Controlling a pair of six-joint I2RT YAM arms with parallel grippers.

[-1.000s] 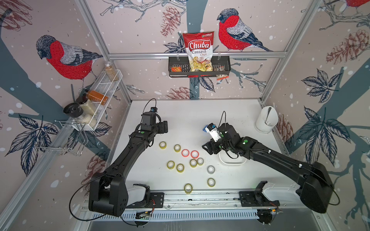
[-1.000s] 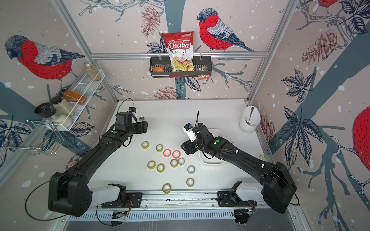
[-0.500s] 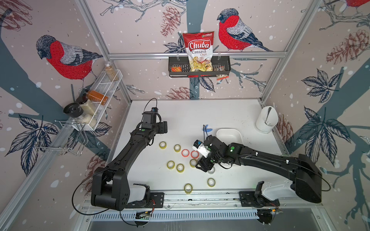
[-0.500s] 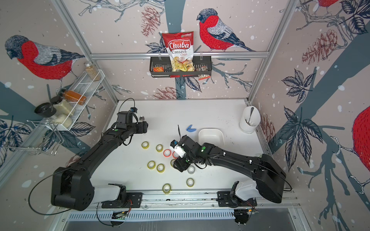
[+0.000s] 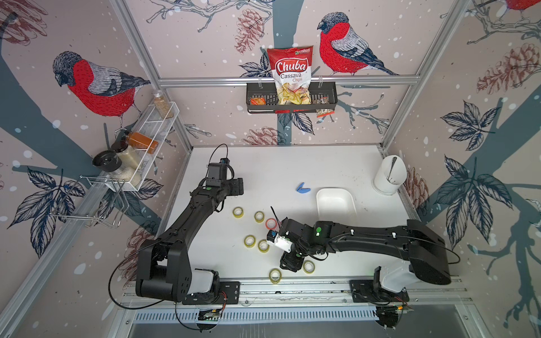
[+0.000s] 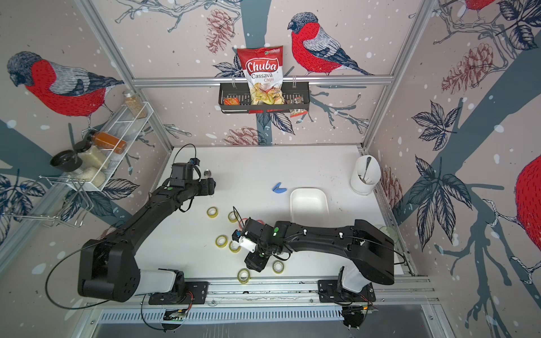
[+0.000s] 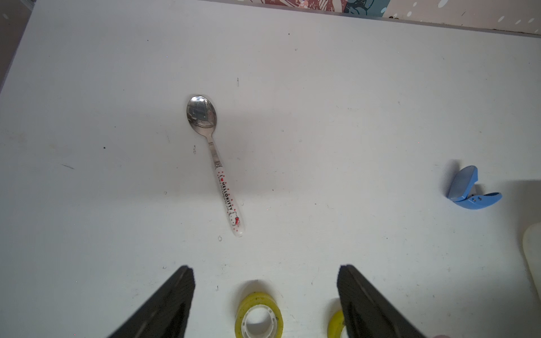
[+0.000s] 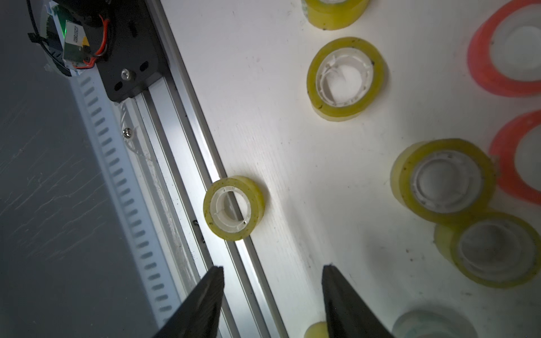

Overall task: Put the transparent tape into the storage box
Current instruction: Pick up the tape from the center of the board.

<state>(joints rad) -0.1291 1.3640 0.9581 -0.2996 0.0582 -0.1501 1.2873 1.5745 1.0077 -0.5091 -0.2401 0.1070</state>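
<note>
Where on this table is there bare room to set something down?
Bare: the back strip of the table, bordered by the rear wall, the blue clip, the storage box and the white cup. Crowded: the tape rolls at front centre, around the right gripper.

Yellowish tape rolls (image 5: 238, 212) and two red rolls (image 5: 271, 224) are being carried by the white table (image 5: 278, 169) at lower centre. The storage box (image 5: 333, 190) and a blue clip (image 5: 302, 188) are being borne right of centre, and a white cup (image 5: 389, 175) at far right.
</note>
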